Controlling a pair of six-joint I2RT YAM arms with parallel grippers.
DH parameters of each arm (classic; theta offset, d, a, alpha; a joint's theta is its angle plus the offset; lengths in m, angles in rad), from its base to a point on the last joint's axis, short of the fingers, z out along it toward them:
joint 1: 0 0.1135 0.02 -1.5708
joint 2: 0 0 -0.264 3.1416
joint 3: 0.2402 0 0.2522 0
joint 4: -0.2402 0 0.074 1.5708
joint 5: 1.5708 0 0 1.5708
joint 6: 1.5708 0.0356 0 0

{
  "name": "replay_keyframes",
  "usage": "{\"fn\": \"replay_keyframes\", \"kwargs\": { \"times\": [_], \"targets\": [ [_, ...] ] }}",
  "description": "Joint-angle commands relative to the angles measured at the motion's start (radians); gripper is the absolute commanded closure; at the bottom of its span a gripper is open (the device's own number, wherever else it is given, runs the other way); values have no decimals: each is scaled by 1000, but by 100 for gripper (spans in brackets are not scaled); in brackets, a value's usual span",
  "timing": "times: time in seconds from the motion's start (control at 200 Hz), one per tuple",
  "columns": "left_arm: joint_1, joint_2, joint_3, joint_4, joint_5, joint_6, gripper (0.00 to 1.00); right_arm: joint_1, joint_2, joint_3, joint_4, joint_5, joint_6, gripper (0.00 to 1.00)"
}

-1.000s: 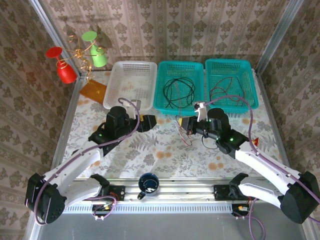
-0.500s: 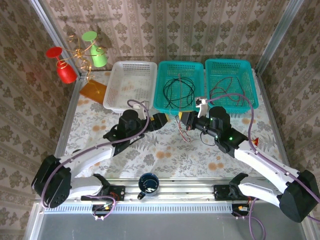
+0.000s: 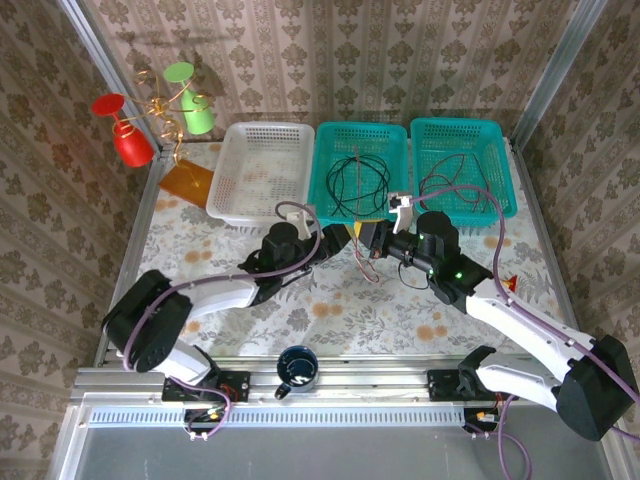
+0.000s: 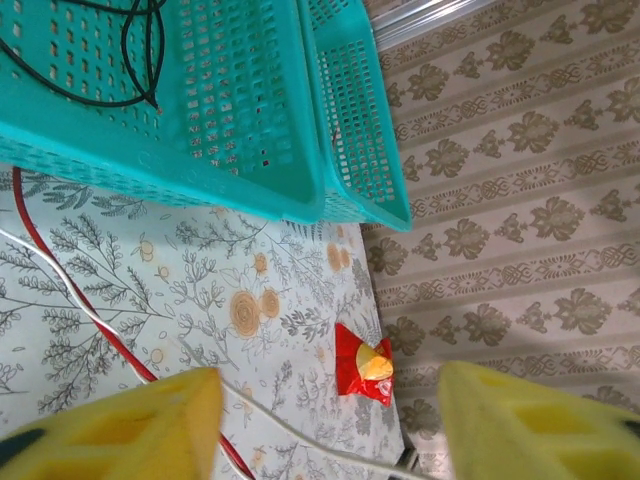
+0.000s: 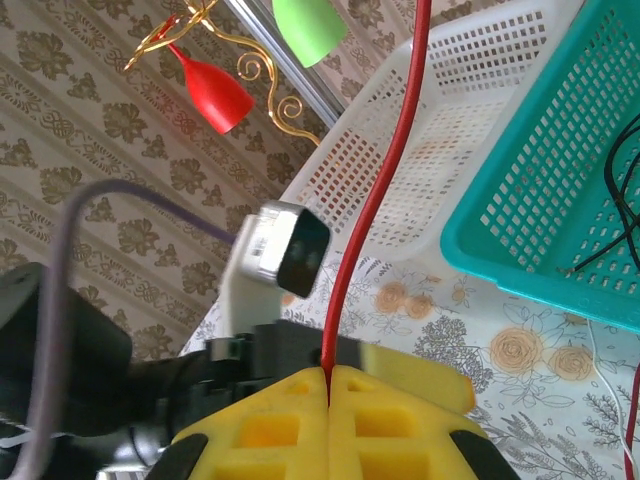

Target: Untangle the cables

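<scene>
My right gripper (image 5: 328,378) is shut on a thin red cable (image 5: 392,170) that runs straight up from between its yellow fingers. In the top view this red cable (image 3: 374,272) dangles from the right gripper (image 3: 366,243) onto the floral table. My left gripper (image 3: 340,238) sits just left of it, almost touching. In the left wrist view the left gripper (image 4: 325,430) is wide open and holds nothing; the red cable (image 4: 60,270) and a thin white wire (image 4: 100,322) lie on the table past its fingers. Black cables (image 3: 360,180) are coiled in the middle teal basket (image 3: 328,205). Dark red cables (image 3: 455,172) lie in the right teal basket (image 3: 508,190).
A white basket (image 3: 225,190) stands left of the teal ones. The gold wire stand with red and green cups (image 3: 160,110) is at the back left. A blue mug (image 3: 297,368) sits at the near edge. A red packet (image 4: 362,365) lies by the right wall.
My left arm has swung right and forward, bringing its open gripper up beside the right gripper. The right gripper has stayed almost still, shut on the red cable.
</scene>
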Motion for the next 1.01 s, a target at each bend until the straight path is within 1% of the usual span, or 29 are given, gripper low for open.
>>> {"fn": "replay_keyframes", "kwargs": {
  "times": [0.0, 0.02, 0.075, 0.13, 0.19, 0.24, 0.29, 0.41, 0.485, 0.53, 0.57, 0.62, 0.65, 0.715, 0.8, 0.88, 0.95, 1.0],
  "targets": [
    [-4, 31, 57, 139, 13, -13, 52, -7, -34, 18, 15, -18, 2, 100],
    [-4, 36, 59, 146, 7, -14, 54, -9, -38, 14, 15, -19, 2, 100],
    [-6, 55, 59, 201, -2, -25, 54, -14, -56, 5, 10, -19, 2, 100],
    [-4, 76, 67, 237, 12, -55, 50, -23, -74, -4, -3, -19, -1, 100],
    [-5, 78, 73, 239, 21, -52, 45, -33, -94, -13, -20, -15, -7, 100],
    [-6, 63, 74, 221, 24, -17, 37, -44, -111, -23, -31, -13, -7, 100],
    [-7, 39, 75, 178, 26, 31, 33, -58, -124, -30, -42, -14, -7, 100],
    [-6, -38, 73, 66, 20, 155, 29, -86, -144, -28, -70, -32, -10, 100],
    [-6, -85, 73, -13, 20, 271, 28, -103, -144, -18, -89, -53, -10, 100],
    [-9, -117, 90, -108, 26, 391, 29, -111, -144, -9, -103, -65, -10, 100],
    [-21, -153, 119, -234, 13, 537, 29, -118, -142, 2, -116, -74, -10, 100],
    [-41, -193, 151, -372, -18, 742, 25, -123, -140, 14, -131, -81, -12, 100],
    [-52, -212, 156, -408, -17, 860, 23, -125, -140, 20, -138, -87, -12, 100],
    [-70, -254, 131, -426, 1, 1098, 21, -129, -138, 33, -150, -104, -7, 100],
    [-75, -292, 109, -461, 20, 1343, 17, -131, -127, 58, -179, -133, -9, 100],
    [-76, -305, 147, -605, 47, 1566, 16, -131, -120, 80, -204, -155, -14, 100],
    [-76, -309, 169, -686, 41, 1711, 16, -131, -122, 89, -217, -162, -16, 100],
    [-76, -312, 173, -710, 40, 1793, 15, -131, -124, 94, -227, -167, -18, 100]
  ]
}}
